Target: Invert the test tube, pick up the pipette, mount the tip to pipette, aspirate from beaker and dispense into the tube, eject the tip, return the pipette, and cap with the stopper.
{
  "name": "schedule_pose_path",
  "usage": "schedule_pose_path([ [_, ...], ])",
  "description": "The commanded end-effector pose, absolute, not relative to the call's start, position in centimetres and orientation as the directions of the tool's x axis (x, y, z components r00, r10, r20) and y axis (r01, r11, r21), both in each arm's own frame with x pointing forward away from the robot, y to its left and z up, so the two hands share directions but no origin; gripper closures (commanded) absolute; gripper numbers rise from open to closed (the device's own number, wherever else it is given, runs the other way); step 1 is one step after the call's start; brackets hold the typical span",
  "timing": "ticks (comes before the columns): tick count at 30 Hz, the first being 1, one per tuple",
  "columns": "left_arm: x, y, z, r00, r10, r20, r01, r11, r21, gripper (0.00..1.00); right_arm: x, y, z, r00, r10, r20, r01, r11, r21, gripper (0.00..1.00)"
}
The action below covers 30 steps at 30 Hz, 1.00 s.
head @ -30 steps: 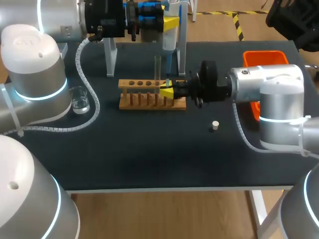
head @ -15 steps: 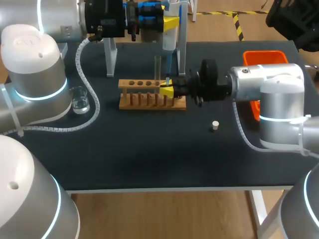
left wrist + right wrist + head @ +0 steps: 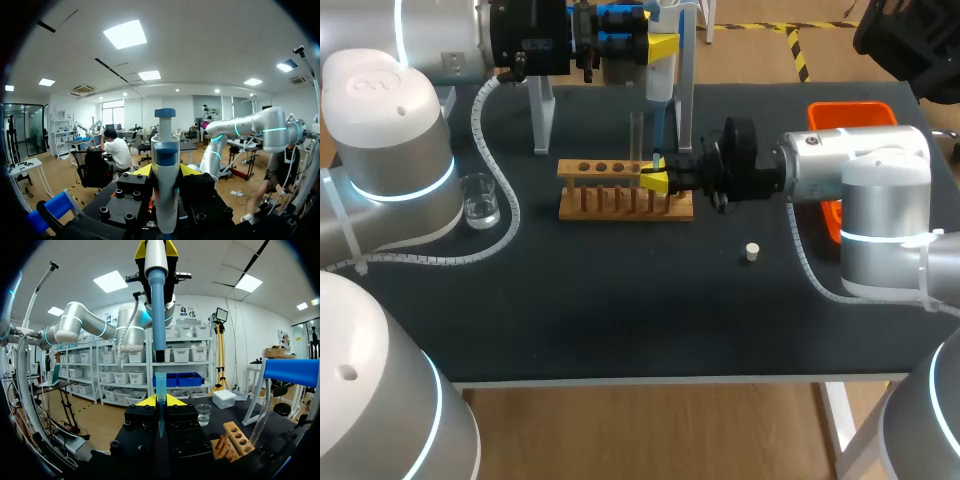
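Nearest me, in front of the rack's [image 3: 620,190] right end, the stopper [image 3: 751,251] lies loose. At that end my right gripper [image 3: 655,178] pinches the tip [image 3: 160,387] upright. I judge that is so it can push the tip up onto the pipette [image 3: 158,315], clamped in my left gripper [image 3: 165,171] beyond and above the rack.

The head camera looks down from behind onto the black table [image 3: 620,300]. Both wrist cameras, close and level, share the blue-and-white plastic pipette [image 3: 165,190].

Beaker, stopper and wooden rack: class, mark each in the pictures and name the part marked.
beaker [image 3: 480,203], head view, its glass wall.
stopper [image 3: 752,251], head view, its top face.
wooden rack [image 3: 610,168], head view, its holed top bar.
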<state>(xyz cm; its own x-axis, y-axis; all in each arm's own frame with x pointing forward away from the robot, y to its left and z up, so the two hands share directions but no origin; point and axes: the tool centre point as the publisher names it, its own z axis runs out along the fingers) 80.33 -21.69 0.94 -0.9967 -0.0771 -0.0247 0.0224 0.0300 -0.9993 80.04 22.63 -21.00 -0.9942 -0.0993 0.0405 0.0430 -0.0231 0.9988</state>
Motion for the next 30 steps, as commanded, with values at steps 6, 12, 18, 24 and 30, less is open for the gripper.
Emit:
schedule_pose_path([
  [6,80.30,-21.62,0.91,-0.997,-0.077,-0.026,0.024,0.028,-0.999,1.00,80.18,22.54,-20.67,-0.994,-0.099,0.040,0.043,-0.025,0.999,1.00],
  [12,80.30,-21.62,0.91,-0.997,-0.077,-0.026,0.024,0.028,-0.999,1.00,80.35,22.42,-20.56,-0.994,-0.098,0.039,0.042,-0.028,0.999,1.00],
  [18,80.30,-21.62,0.91,-0.997,-0.077,-0.026,0.024,0.028,-0.999,1.00,80.35,22.43,-20.55,-0.994,-0.101,0.039,0.042,-0.027,0.999,1.00],
  [24,80.30,-21.62,0.91,-0.997,-0.077,-0.026,0.024,0.028,-0.999,1.00,80.30,22.52,-20.36,-0.994,-0.104,0.035,0.038,-0.029,0.999,1.00],
  [30,80.30,-21.62,0.91,-0.997,-0.077,-0.026,0.024,0.028,-0.999,1.00,80.21,22.53,-20.13,-0.994,-0.108,0.029,0.032,-0.030,0.999,1.00],
])
